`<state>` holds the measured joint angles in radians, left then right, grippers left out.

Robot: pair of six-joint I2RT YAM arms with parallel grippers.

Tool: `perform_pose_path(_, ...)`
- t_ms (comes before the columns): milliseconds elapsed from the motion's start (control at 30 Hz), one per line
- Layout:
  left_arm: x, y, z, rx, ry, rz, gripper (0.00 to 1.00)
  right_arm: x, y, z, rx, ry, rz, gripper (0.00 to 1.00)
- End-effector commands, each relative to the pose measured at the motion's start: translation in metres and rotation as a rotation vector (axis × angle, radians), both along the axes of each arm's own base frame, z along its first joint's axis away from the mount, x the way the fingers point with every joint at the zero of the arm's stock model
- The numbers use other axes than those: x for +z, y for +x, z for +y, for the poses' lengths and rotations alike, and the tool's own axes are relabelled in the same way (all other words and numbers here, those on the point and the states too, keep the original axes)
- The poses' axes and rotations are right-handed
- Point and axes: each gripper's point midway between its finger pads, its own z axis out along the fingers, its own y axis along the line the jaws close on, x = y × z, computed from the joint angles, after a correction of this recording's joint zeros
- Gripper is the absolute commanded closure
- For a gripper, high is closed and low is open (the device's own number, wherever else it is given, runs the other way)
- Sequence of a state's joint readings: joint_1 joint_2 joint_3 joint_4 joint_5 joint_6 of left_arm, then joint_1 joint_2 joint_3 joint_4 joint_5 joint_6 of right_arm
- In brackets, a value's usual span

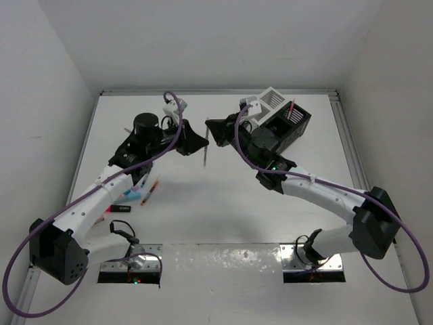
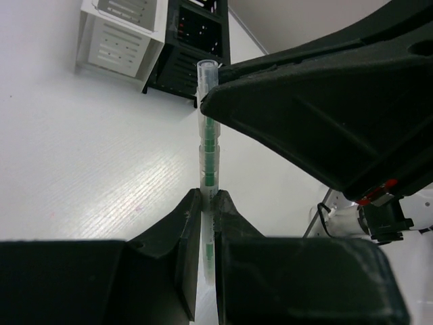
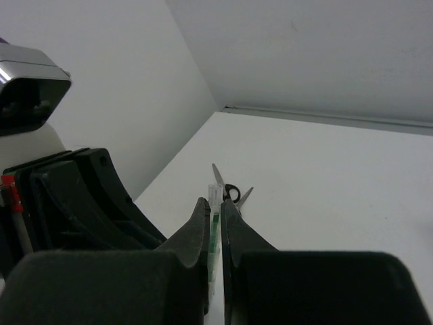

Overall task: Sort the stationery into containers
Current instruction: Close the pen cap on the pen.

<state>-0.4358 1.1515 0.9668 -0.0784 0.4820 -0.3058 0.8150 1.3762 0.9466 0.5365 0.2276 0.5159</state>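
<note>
A thin clear pen with green ink (image 2: 209,145) hangs in the air between both grippers above the middle of the table; in the top view the pen (image 1: 205,156) points down. My left gripper (image 2: 208,198) is shut on its lower part. My right gripper (image 3: 211,203) is shut just beside the same pen (image 3: 214,200) near its other end and fills the left wrist view as a black mass (image 2: 325,115). Black-handled scissors (image 3: 230,191) lie open on the table beyond. The containers stand at the back right: a white box (image 1: 274,99) joined to a black box (image 1: 287,125).
A red pen (image 1: 291,108) stands in the black box. Several loose pens and highlighters (image 1: 139,191) lie on the table under my left arm, with a small black item (image 1: 120,208) nearby. White walls enclose the table on three sides.
</note>
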Motion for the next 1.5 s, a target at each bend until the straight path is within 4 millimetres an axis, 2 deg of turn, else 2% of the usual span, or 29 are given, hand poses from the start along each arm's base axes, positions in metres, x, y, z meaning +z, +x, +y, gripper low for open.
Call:
perform_pose_path(0, 0.065, 0.017, 0.007, 0.055, -0.12, -0.157, 1.0, -0.01, -0.016, 0.018, 0.119, 0.009, -0.04, 1.0)
perform_pose_path(133, 0.082, 0.017, 0.009, 0.05, -0.155, -0.188, 1.0, -0.021, -0.024, 0.025, 0.18, -0.022, -0.062, 1.0)
perform_pose_path(233, 0.094, 0.019, 0.015, 0.06, -0.181, -0.209, 1.0, -0.035, -0.028, 0.022, 0.193, -0.053, -0.061, 1.0)
perform_pose_path(267, 0.097, 0.017, 0.014, 0.052, -0.189, -0.216, 1.0, -0.033, -0.029, 0.022, 0.198, -0.053, -0.068, 1.0)
perform_pose_path(433, 0.12, 0.021, 0.022, 0.054, -0.201, -0.303, 1.0, -0.067, -0.035, 0.018, 0.221, -0.115, -0.038, 1.0)
perform_pose_path(467, 0.121, 0.022, 0.024, 0.057, -0.194, -0.313, 1.0, -0.082, -0.042, 0.018, 0.25, -0.134, -0.018, 1.0)
perform_pose_path(533, 0.124, 0.025, 0.026, 0.063, -0.184, -0.331, 1.0, -0.093, -0.044, 0.016, 0.249, -0.134, -0.003, 1.0)
perform_pose_path(567, 0.123, 0.026, 0.027, 0.064, -0.181, -0.333, 1.0, -0.106, -0.047, 0.016, 0.248, -0.151, 0.017, 1.0)
perform_pose_path(700, 0.128, 0.027, 0.028, 0.062, -0.169, -0.368, 1.0, -0.137, -0.056, 0.021, 0.265, -0.266, 0.035, 1.0)
perform_pose_path(767, 0.135, 0.026, 0.028, 0.06, -0.158, -0.394, 1.0, -0.145, -0.062, 0.027, 0.277, -0.296, 0.038, 1.0)
perform_pose_path(867, 0.134, 0.026, 0.029, 0.054, -0.126, -0.408, 1.0, -0.15, -0.065, 0.028, 0.278, -0.279, 0.052, 1.0)
perform_pose_path(1000, 0.119, 0.026, 0.031, 0.062, -0.095, -0.383, 1.0, -0.141, -0.061, 0.026, 0.261, -0.252, 0.043, 1.0)
perform_pose_path(1167, 0.109, 0.028, 0.037, 0.083, -0.041, -0.385, 1.0, -0.131, -0.047, 0.005, 0.213, -0.279, 0.036, 1.0)
perform_pose_path(1200, 0.107, 0.029, 0.038, 0.086, -0.023, -0.395, 1.0, -0.137, -0.047, -0.001, 0.212, -0.313, 0.059, 0.96)
perform_pose_path(1233, 0.102, 0.031, 0.042, 0.102, 0.004, -0.395, 1.0, -0.13, -0.041, -0.01, 0.198, -0.338, 0.056, 0.82)
perform_pose_path(1300, 0.096, 0.032, 0.044, 0.106, 0.034, -0.401, 1.0, -0.117, -0.031, -0.024, 0.166, -0.351, 0.042, 0.68)
perform_pose_path(1333, 0.091, 0.032, 0.045, 0.11, 0.048, -0.403, 1.0, -0.093, -0.028, -0.028, 0.157, -0.343, -0.008, 0.58)
perform_pose_path(1367, 0.082, 0.029, 0.046, 0.103, 0.076, -0.388, 1.0, -0.087, -0.026, -0.034, 0.148, -0.357, -0.009, 0.54)
perform_pose_path(1433, 0.069, 0.027, 0.046, 0.092, 0.102, -0.373, 1.0, -0.046, -0.017, -0.042, 0.12, -0.346, -0.083, 0.46)
perform_pose_path(1467, 0.068, 0.025, 0.045, 0.084, 0.115, -0.389, 1.0, -0.041, -0.021, -0.039, 0.154, -0.355, -0.086, 0.45)
